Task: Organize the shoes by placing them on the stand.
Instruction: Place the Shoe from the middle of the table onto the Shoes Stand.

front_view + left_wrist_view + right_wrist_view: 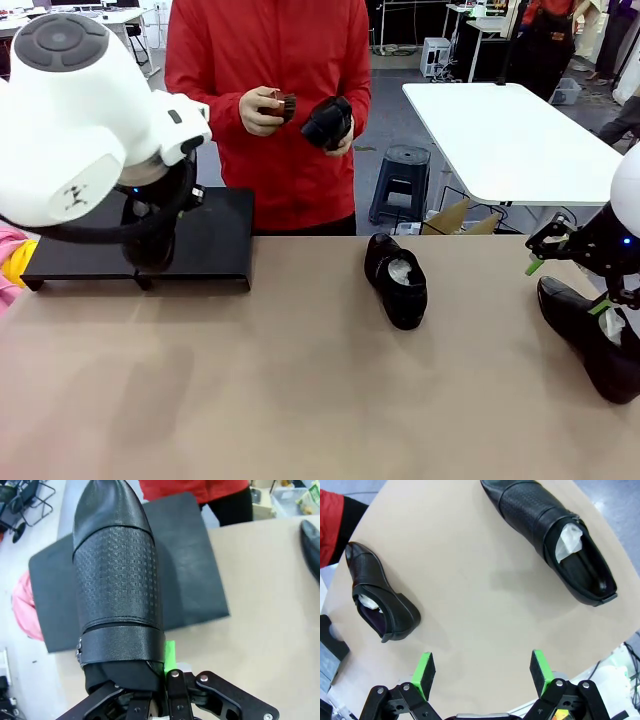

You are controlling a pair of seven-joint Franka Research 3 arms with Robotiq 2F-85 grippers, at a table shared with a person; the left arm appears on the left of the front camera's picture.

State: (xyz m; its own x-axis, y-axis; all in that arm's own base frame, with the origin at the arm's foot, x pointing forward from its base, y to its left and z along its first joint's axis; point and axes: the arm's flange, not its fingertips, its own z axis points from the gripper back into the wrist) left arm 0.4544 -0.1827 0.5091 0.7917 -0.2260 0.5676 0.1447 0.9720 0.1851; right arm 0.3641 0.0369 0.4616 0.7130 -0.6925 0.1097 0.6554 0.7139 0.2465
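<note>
Four shoes [397, 280], one stand [215, 232], one brush [284, 104]

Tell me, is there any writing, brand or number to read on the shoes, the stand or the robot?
None can be read.
The shoes and the stand show no print.
A small dark mark on the left arm's white casing is too small to make out.

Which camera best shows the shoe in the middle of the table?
The right wrist view: the shoe lies whole, seen from above, white stuffing showing. The front view shows it smaller and foreshortened. The left wrist view catches perhaps its toe.
</note>
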